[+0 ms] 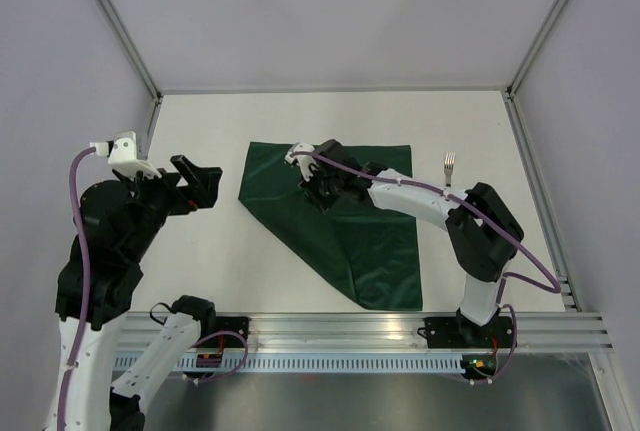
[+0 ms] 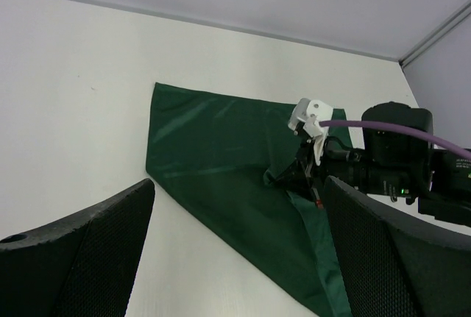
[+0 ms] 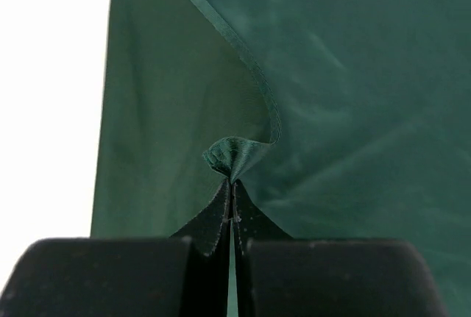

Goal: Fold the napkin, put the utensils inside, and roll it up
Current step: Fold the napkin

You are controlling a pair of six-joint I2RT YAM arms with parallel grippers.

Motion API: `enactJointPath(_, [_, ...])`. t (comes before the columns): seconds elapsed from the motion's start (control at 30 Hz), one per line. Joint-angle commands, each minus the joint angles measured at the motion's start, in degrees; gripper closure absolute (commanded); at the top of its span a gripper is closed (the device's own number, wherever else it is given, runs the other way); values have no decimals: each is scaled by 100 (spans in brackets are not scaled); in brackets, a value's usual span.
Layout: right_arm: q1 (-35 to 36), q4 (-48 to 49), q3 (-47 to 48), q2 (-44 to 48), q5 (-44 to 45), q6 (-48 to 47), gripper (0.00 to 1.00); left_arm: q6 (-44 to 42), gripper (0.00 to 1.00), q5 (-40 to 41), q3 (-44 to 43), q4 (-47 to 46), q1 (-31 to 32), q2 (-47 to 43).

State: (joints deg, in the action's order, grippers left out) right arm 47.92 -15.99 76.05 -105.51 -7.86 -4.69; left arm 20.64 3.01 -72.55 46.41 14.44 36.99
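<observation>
The dark green napkin (image 1: 330, 221) lies on the white table, partly folded over itself. My right gripper (image 1: 318, 191) is shut on a pinched corner of the napkin (image 3: 235, 157) and holds it over the cloth's middle; the pinch shows in the left wrist view too (image 2: 294, 181). The fork (image 1: 449, 168), with silver tines and a dark handle, lies to the right of the napkin, partly hidden by my right arm. My left gripper (image 1: 205, 183) is open and empty, above the table to the left of the napkin (image 2: 221, 162).
White walls and metal frame posts (image 1: 120, 21) enclose the table. A metal rail (image 1: 400, 331) runs along the near edge by the arm bases.
</observation>
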Motion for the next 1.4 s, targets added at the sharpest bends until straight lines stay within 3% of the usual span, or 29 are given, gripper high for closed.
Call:
enactJointPath(0.0, [-230,-19,-116,312,144,-155,100,133,0,-221,109,-299,-11,80])
enactJointPath(0.73, [-1979,219,-301,488,127,-217,100,80,0,-485,488,-712,-11,282])
enactJointPath(1.37, [-2929,412,-381,321,109,-234,100,71,0,-599,646,-844,-11,326])
